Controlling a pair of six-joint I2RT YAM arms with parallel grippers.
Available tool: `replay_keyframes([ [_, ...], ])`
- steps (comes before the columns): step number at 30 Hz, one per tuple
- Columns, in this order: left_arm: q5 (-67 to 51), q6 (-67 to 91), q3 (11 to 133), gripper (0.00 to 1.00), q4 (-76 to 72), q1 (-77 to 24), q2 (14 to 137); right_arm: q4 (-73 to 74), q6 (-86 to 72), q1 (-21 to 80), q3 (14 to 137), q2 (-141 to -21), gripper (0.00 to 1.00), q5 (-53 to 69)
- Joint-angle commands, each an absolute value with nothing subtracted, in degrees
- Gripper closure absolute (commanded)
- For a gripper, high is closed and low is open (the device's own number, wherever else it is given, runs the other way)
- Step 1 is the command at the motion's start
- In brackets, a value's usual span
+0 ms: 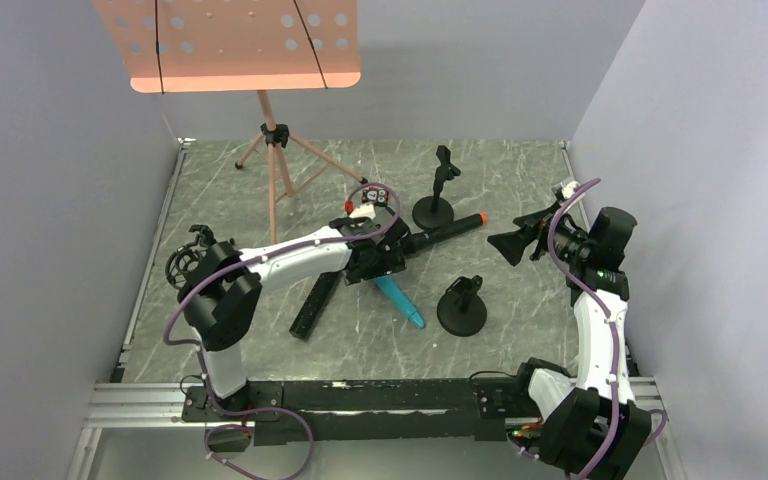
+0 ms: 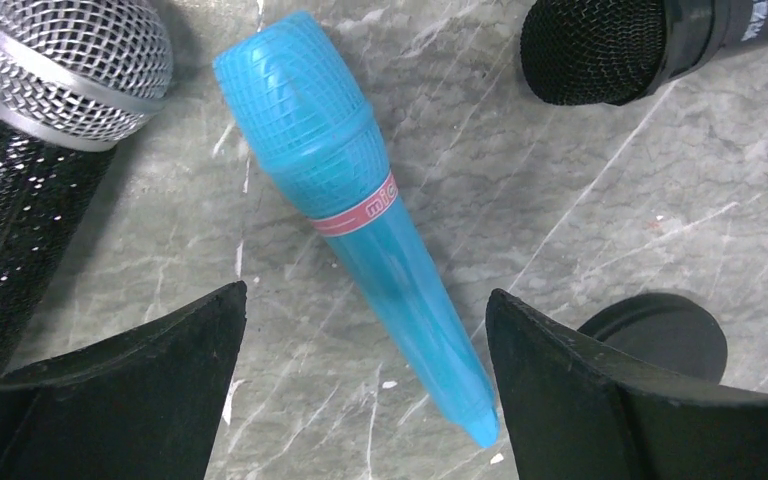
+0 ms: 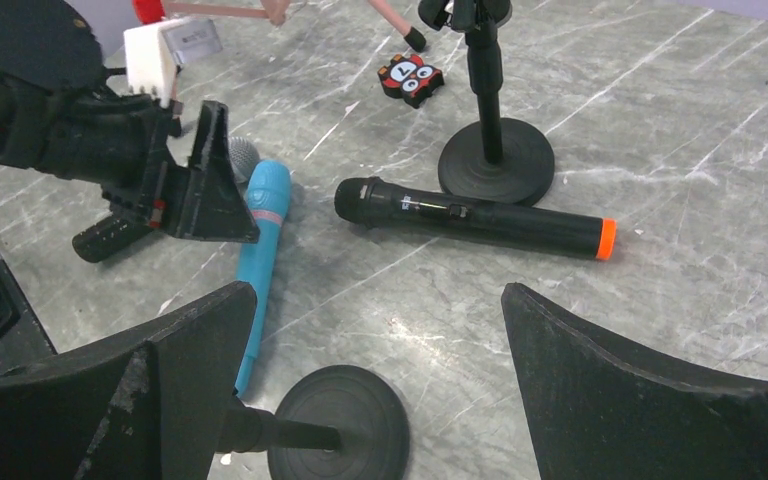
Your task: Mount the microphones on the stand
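The left claw (image 2: 363, 300) is hanging spread wide above the blue microphone (image 2: 360, 220), gripping nothing. The microphone is lying flat on the counter (image 1: 520, 180), with its head pointing to 11 o'clock and its tail to 5 o'clock in the left wrist view. The right claw (image 3: 378, 295) is also gaping and empty, waiting off to the side.

The silver-mesh microphone (image 2: 50, 110) is crowding in at 10 o'clock, so a descending finger is likely risking a knock against it. The blue body is tapering and looking slick, so a pinch near the tail is liable to be squeezing it out or rolling it.

Three microphones are lying on the counter, the third being the orange-ended microphone (image 3: 470, 215). Two round-base stands are showing, the near stand (image 1: 462, 308) and the far stand (image 1: 434, 205), plus one music stand (image 1: 230, 45) at 11 o'clock.
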State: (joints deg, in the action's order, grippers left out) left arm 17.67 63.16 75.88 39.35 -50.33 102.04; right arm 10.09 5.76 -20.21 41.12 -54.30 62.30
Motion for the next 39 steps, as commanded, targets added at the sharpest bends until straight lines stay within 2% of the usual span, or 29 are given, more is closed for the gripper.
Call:
replay_keyframes([
  [1,16.84,65.07,79.22,0.08,39.62,-49.90,105.54,8.46,6.11,-20.10,42.54,-52.45,0.00,64.29],
  [9,15.64,67.34,80.95,0.16,38.76,-48.20,110.97,8.65,6.17,-19.99,42.63,-52.27,0.00,64.61],
  [16,14.82,67.47,80.58,0.29,37.72,-47.12,114.15,8.83,6.40,-19.96,42.71,-52.29,0.00,64.43],
  [18,14.73,66.77,80.83,0.39,37.33,-47.05,114.63,9.09,6.51,-20.00,42.87,-52.23,0.00,64.52],
  [20,14.51,65.88,81.22,0.56,37.02,-46.92,114.82,8.98,6.32,-19.99,42.89,-52.10,0.00,64.77],
  [26,14.23,64.48,79.39,0.94,34.91,-46.93,112.07,9.05,6.38,-19.89,42.78,-52.18,0.00,64.81],
  [31,15.56,61.19,76.82,1.00,32.95,-47.48,105.71,9.18,6.68,-19.88,42.89,-52.02,0.00,64.85],
  [39,17.64,49.80,72.56,1.00,28.79,-51.08,92.83,9.33,6.87,-19.92,42.89,-52.12,0.00,64.93],
])
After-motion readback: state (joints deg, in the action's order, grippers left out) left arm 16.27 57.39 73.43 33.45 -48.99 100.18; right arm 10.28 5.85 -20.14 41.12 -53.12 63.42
